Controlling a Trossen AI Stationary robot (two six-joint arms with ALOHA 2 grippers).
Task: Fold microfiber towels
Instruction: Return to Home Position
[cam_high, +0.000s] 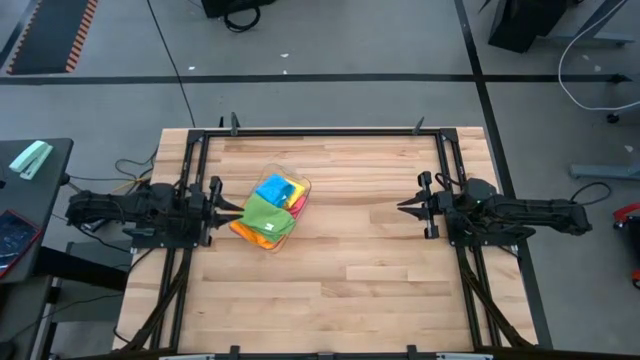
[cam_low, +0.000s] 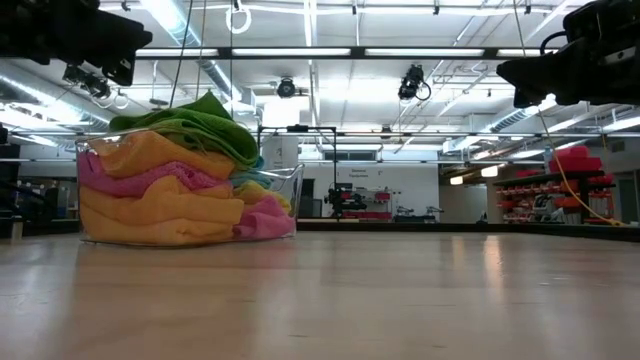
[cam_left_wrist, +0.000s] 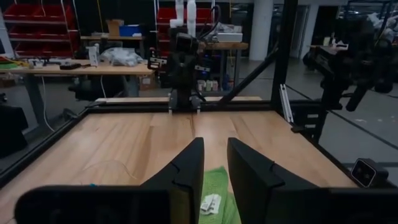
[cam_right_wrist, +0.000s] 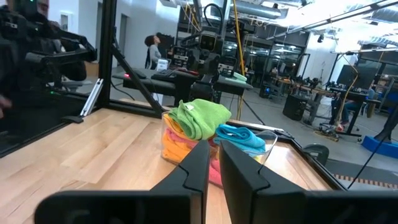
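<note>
A clear plastic tub (cam_high: 303, 184) stands left of the table's middle. Microfiber towels are piled in it: green (cam_high: 266, 214) on top, blue (cam_high: 274, 190), and orange (cam_high: 244, 230) at the near-left rim. The low view shows the green towel (cam_low: 190, 125) draped over orange (cam_low: 150, 155), pink (cam_low: 125, 182) and yellow-orange (cam_low: 150, 222) ones. My left gripper (cam_high: 228, 211) (cam_left_wrist: 216, 149) hangs level just left of the tub and above it. A narrow gap separates its fingers, and nothing is in it. My right gripper (cam_high: 403, 207) (cam_right_wrist: 214, 149) waits at the right. It points level at the tub, its fingers nearly together.
A black rail frame (cam_high: 320, 131) runs around the wooden table. Bare wood lies between the tub and my right gripper and across the near half (cam_high: 330, 300). A side table (cam_high: 30, 160) with small items stands off the left edge. A person (cam_right_wrist: 152, 50) stands far behind.
</note>
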